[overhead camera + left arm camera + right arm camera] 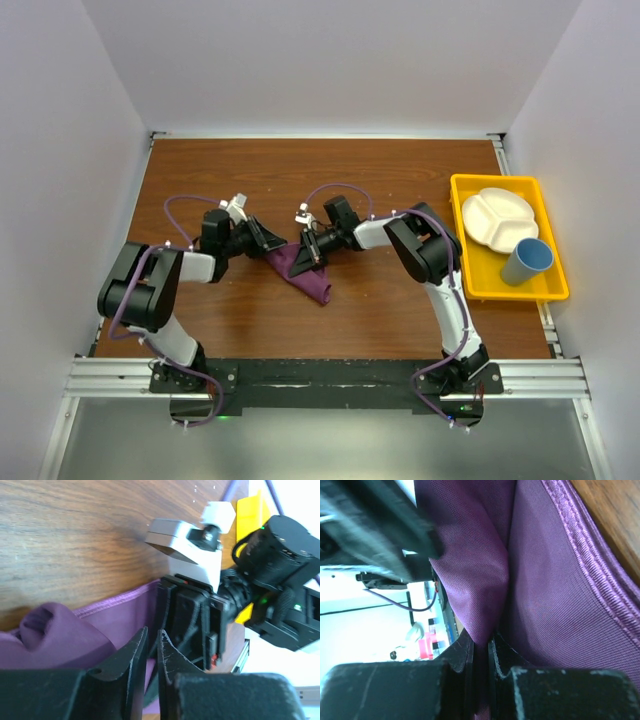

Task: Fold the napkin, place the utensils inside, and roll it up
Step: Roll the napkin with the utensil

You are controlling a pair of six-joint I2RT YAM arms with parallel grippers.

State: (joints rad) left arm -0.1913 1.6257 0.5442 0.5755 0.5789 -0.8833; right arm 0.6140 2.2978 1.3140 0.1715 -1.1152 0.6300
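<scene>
I counted one napkin (308,278) on the table (300,175), a plum-purple cloth bunched into a crumpled strip just left of the middle of the top view. It ran from between my two grippers down toward the lower right. The left gripper (150,650) came in from the left and the right gripper (481,652) from the right, and their tips were close but apart, the left at the upper end of the cloth and the right farther down it. In the right wrist view the jaws were clamped on a fold of the purple fabric, whose stitched hem ran down the right side of the frame. In the left wrist view the jaws stood nearly together with only a thin slit between them. Purple showed low in that slit, but I could not tell whether the cloth was pinched there. At the right edge of the top view sat one yellow tray (457,235), well apart from the napkin. In it were one white divided plate (497,218) and one blue cup (527,262), the cup upright just beside the plate's lower right.
</scene>
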